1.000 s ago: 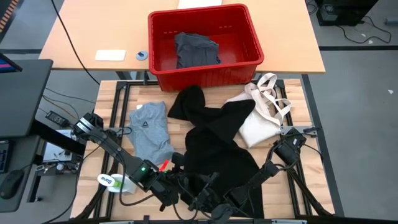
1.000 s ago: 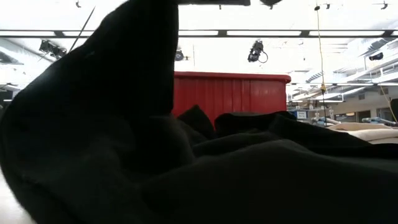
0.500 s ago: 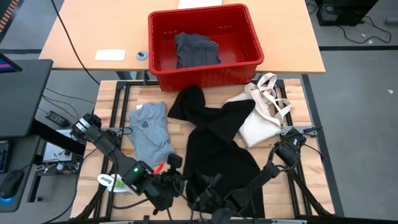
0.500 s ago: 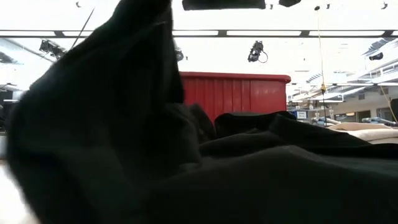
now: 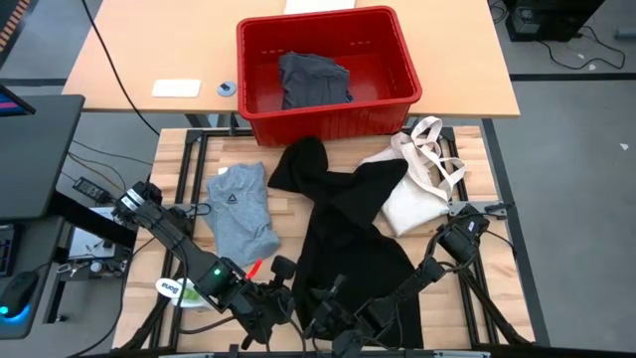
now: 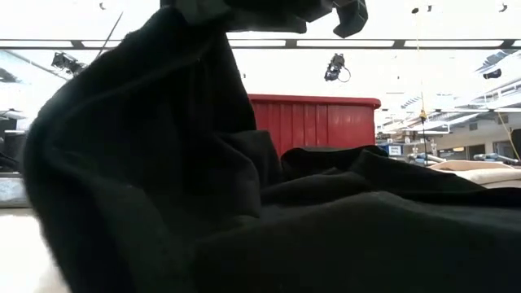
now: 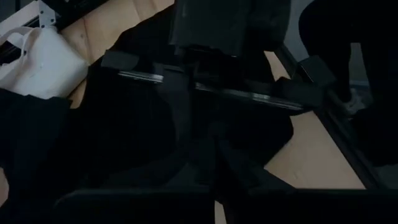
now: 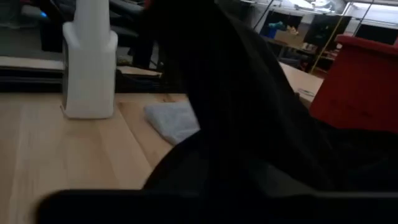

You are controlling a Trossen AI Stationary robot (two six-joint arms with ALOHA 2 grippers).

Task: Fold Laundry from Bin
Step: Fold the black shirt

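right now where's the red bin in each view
High view: the red bin sits top centre, on the far table.
Low view: its red wall shows mid-frame, behind the black garment.
Left wrist view: not in it.
Right wrist view: a red corner at the right edge.
Shared landmark: the black garment.

Robotics lab: strip ceiling lights (image 6: 269, 42), cabled bench frame (image 5: 189, 149), monitor (image 5: 35, 149).
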